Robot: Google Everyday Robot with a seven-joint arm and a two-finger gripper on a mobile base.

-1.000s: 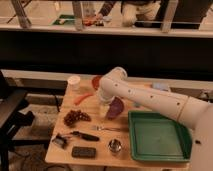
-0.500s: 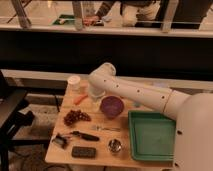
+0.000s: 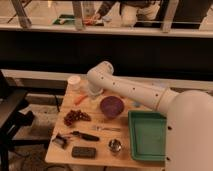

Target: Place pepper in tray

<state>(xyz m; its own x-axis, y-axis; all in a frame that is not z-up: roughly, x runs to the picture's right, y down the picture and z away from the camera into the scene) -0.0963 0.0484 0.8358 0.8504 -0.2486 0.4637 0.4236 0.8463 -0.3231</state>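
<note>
Nearest on the wooden table (image 3: 54,156), a flat dark block (image 3: 83,151) and a small metal cup (image 3: 115,146) can be seen side by side, with a black-handled tool (image 3: 84,135) and some kind of clip (image 3: 60,141) just behind them. The green tray (image 3: 147,134) is parked at the right side of the table, partly hidden by the robot's big white body (image 3: 192,135), and nothing can be made out inside it. A bit further back, a piece of cutlery (image 3: 107,128) is laid flat, then a dark red grape cluster (image 3: 75,117) and a round purple bowl (image 3: 111,106). The pepper (image 3: 80,99) is found behind the grapes on the tabletop, well apart from the tray, so it's not placed yet. The gripper (image 3: 93,92) is hung under the bent white arm (image 3: 130,90), just beside the pepper toward the bowl; whether it's open or closed honestly can't be told, nor whether the pepper is touched. A white cup (image 3: 74,81) is set at the back corner. Past the table, a dark wall is seen, and a person (image 3: 125,9) behind the railing.
</note>
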